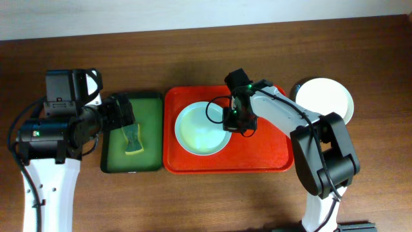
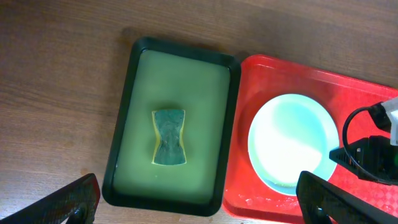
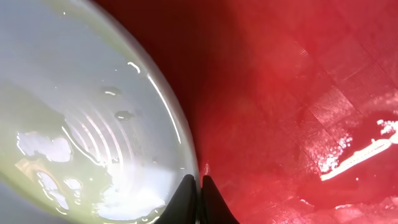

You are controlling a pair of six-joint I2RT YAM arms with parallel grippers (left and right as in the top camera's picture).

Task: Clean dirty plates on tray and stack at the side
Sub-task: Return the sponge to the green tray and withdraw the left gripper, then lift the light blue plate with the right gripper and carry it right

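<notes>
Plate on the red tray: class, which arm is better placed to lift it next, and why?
Right. The right gripper sits at the plate's right rim, fingertips nearly together. The left gripper hangs open above the sponge in the green tray.

Plates: two – mint plate on red tray, white plate on table just right of red tray.
Trays: two – red tray, plus green tray just left of red tray.
Sponges: one – sponge in green tray.
Arms: two – left arm, right arm.
</notes>
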